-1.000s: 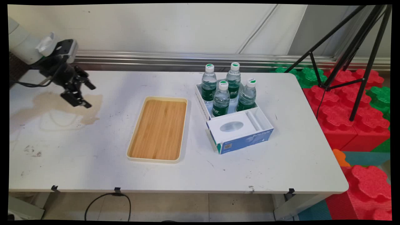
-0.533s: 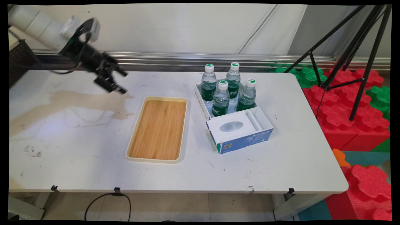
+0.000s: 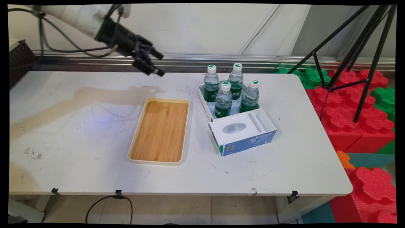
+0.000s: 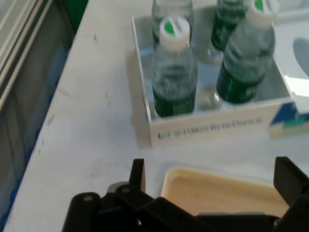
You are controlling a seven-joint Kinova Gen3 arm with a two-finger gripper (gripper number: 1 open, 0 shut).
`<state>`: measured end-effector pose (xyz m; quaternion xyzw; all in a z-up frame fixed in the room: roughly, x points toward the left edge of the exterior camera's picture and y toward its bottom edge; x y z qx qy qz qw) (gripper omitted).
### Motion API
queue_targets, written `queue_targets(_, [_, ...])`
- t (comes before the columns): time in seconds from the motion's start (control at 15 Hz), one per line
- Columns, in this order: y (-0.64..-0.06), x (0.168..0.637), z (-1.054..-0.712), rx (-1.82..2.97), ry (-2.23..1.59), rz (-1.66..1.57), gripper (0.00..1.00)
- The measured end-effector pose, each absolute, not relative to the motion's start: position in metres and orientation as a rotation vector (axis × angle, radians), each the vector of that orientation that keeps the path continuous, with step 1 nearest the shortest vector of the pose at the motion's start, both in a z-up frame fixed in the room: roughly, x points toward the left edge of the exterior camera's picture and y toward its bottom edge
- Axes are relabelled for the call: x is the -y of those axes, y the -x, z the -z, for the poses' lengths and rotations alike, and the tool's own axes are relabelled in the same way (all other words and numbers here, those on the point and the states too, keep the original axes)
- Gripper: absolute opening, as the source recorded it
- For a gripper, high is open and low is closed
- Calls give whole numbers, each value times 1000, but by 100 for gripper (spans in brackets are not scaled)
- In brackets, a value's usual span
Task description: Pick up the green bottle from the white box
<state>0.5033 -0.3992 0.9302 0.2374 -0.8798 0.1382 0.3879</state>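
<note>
In the main view the gripper hangs in the upper left of the frame, above the far edge of the white bench, its jaws spread apart and holding nothing. It is nearest the far end of the wooden tray, which lies left of centre with nothing on it. Just right of the tray stands a white and blue box; its far compartment holds four water bottles with green labels and white caps, standing upright and close together, and its near part is a white insert with an oval cutout. That makes one tray, one box, four bottles. In the hand view the two fingers rise wide apart from the bottom edge, the tray's pale rim lies between them, and the box with its bottles fills the upper half. The likely risk, as I judge it, is that the bottles stand so close that a jaw coming among them could knock a neighbour over or shove the light box across the bench.
</note>
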Motion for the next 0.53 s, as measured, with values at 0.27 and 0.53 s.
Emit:
queue_targets(0.27, [-480, 423, -925, 2222, -591, -349, 100])
queue_targets(0.53, [-455, 447, -906, 2218, -587, -329, 100])
